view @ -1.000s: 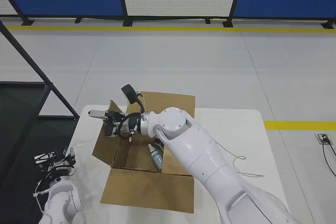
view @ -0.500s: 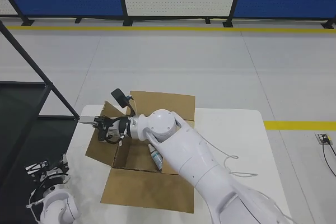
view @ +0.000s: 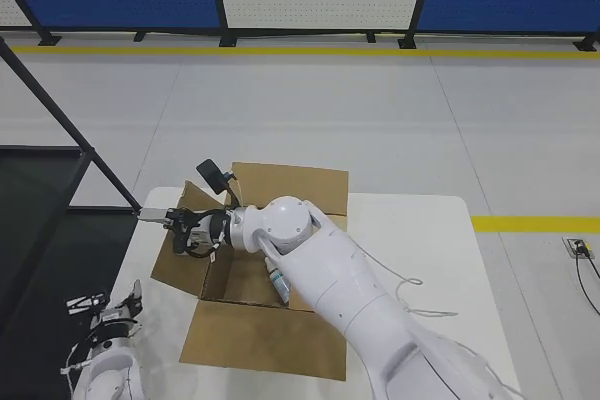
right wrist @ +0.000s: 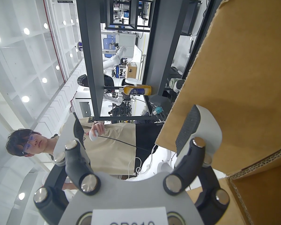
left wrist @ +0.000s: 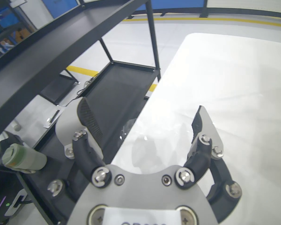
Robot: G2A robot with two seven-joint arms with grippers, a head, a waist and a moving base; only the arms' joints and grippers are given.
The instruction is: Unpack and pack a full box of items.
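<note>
Right end effector (right wrist: 134, 115) moved to box flap (right wrist: 236, 71), fingers (right wrist: 189, 122) apart, bottle (view: 277, 279) seen overhead

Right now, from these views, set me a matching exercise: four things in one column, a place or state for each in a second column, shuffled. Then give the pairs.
Things:
1. brown cardboard box
2. small light-coloured bottle with a pale cap
3. left gripper
4. right gripper

Places and states:
A. open, at the box flap on the black metal rack's side
B. standing on the white table, flaps open
C. open, above the table's edge
D. lying inside the box

Pairs: 1-B, 2-D, 3-C, 4-A.
</note>
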